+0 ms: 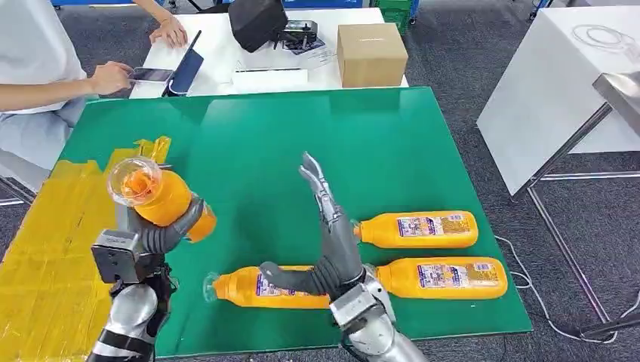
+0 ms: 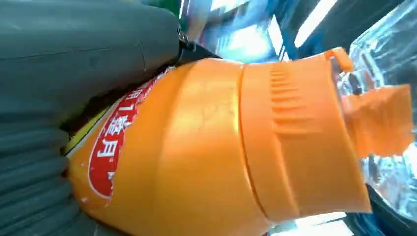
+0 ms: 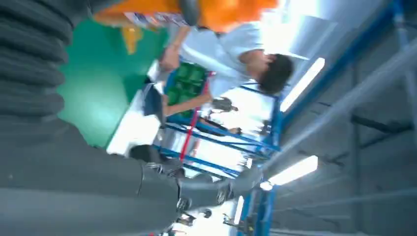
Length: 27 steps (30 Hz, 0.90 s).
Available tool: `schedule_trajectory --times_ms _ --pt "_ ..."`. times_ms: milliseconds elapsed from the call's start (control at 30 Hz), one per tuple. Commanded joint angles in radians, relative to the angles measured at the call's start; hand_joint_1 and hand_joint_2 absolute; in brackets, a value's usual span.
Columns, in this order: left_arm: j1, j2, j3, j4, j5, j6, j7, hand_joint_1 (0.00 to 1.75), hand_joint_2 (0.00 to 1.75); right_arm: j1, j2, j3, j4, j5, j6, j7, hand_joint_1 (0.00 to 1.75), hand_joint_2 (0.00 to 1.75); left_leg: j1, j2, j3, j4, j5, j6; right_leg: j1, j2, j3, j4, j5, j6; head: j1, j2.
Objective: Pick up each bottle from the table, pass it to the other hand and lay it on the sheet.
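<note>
Left robot hand grips bottle (label half hidden).

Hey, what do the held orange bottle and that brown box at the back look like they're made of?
The held bottle, gripped by the left hand, looks like glossy plastic: a clear see-through cap at the top end, orange contents or sleeve, and a printed label. The brown box looks like matte cardboard, plain tan with crisp folded edges, though its surface is too far off to confirm.
</note>
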<state>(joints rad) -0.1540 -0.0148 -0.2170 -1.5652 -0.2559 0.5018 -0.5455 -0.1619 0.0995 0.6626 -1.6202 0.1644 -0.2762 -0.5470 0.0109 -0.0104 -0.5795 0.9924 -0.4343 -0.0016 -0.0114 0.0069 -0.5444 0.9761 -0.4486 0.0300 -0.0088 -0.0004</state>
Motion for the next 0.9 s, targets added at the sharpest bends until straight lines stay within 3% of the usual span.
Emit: schedule_trajectory --times_ms 33,167,267,733,900 --pt "-0.152 0.148 0.078 0.239 -0.663 0.083 0.26 1.75 1.75 0.089 -0.069 -0.174 -0.238 -0.038 -0.015 -0.026 0.0 1.75 0.0 -0.004 0.002 -0.001 0.0 0.0 0.0 -0.005 0.003 -0.001 -0.001 -0.001 0.0 0.0" --pt "-0.241 0.257 0.053 0.483 -1.02 0.069 0.403 1.75 1.75 0.086 -0.065 -0.221 -0.251 -0.063 0.018 -0.013 0.0 1.75 0.0 -0.002 0.002 -0.001 0.001 0.0 0.0 -0.002 0.002 -0.001 0.0 -0.001 0.0 0.0" --pt "-0.299 0.307 0.031 0.634 -1.077 -0.003 0.429 1.75 1.75 0.068 -0.068 -0.221 -0.226 -0.061 0.041 -0.001 0.0 1.75 0.001 0.001 0.005 -0.002 0.0 0.0 0.001 -0.001 0.005 -0.001 0.0 -0.002 0.0 0.0" --pt "-0.319 0.36 0.034 0.795 -1.035 -0.076 0.416 1.75 1.75 0.062 -0.071 -0.224 -0.187 -0.059 0.049 0.013 0.0 1.75 0.001 0.002 0.003 -0.001 0.0 0.0 0.001 0.002 0.003 -0.001 0.0 -0.001 0.0 0.0" --pt "-0.223 0.361 0.086 0.722 -0.871 -0.159 0.329 1.75 1.75 0.072 -0.071 -0.238 -0.167 -0.054 0.06 0.023 0.0 1.75 0.001 0.003 0.004 -0.001 -0.001 0.0 0.001 0.002 0.004 -0.001 0.0 -0.001 0.0 0.0"
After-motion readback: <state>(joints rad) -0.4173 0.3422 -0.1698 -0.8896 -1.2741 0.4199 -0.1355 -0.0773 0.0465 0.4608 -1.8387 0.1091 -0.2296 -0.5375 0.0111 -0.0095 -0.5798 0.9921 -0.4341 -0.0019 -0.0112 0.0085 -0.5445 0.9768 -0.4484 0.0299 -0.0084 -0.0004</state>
